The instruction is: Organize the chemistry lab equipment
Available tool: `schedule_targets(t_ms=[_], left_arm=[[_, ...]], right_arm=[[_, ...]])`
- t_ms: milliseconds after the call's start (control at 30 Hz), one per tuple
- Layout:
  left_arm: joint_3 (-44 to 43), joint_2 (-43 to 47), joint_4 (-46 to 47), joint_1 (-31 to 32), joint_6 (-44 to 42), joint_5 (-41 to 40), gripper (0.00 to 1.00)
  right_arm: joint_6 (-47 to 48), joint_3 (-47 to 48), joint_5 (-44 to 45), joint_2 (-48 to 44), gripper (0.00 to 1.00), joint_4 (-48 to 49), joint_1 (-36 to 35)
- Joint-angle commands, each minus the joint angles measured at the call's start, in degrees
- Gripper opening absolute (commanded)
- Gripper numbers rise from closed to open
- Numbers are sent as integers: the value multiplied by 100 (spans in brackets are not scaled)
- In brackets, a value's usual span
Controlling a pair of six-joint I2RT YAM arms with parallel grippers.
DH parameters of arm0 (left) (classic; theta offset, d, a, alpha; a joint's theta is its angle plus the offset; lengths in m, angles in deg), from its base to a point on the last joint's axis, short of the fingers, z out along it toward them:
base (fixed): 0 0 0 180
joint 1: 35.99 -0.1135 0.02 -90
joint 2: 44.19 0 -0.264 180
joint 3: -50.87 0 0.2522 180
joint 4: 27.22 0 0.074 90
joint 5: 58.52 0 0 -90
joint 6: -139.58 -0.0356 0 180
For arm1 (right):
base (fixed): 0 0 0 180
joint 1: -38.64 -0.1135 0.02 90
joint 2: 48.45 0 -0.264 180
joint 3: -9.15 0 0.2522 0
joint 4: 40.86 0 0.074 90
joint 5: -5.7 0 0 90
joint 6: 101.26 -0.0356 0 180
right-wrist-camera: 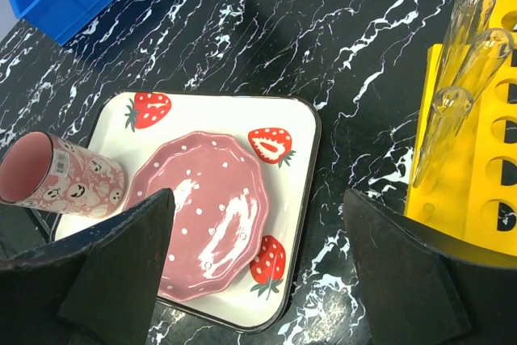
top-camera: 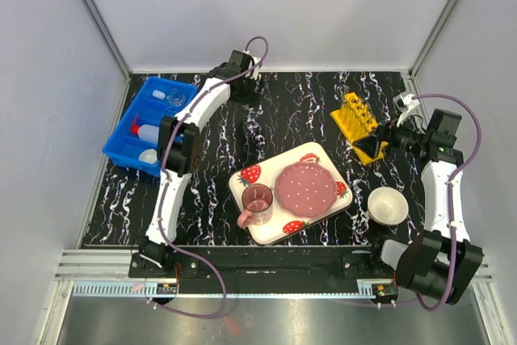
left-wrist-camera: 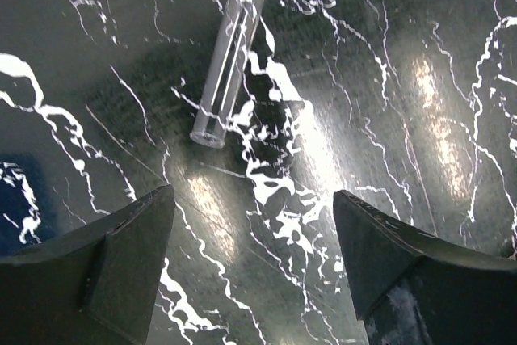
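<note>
A thin clear glass tube (left-wrist-camera: 229, 61) lies flat on the black marbled table, just ahead of my left gripper (left-wrist-camera: 254, 199). That gripper is open with only bare table between its fingers. In the top view the left gripper (top-camera: 246, 98) hangs over the back middle of the table. My right gripper (right-wrist-camera: 258, 199) is open and holds nothing. It sits beside the yellow holed rack (right-wrist-camera: 485, 167), which holds several upright glass tubes (right-wrist-camera: 464, 62). The white squeeze bottle (top-camera: 149, 131), the small white dome (top-camera: 148, 155) and clear glassware (top-camera: 174, 96) rest in the blue bin (top-camera: 121, 141).
A strawberry-print tray (top-camera: 323, 153) with a pink plate (top-camera: 305, 187) and a pink cup (top-camera: 257, 202) occupies the front middle. A white bowl (top-camera: 388, 204) stands to its right. The yellow rack (top-camera: 355, 116) stands at the back right, next to the right gripper (top-camera: 373, 145).
</note>
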Motion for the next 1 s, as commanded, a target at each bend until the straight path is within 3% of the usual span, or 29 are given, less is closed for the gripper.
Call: schedule_targets(t_ms=[0,467,967], left_arm=[[-509,-305,254,-66,-198,-129,81],[-712,-850,966,-163,-321,-278,71],[-677,-903,1002,-216,-330,-322,62]], right_arm=[[212,-54,-193,-158,91,-206,45],[326,-63,-641,-44,92,-391,422],[308,16,-1010,-8,93,-514,669]])
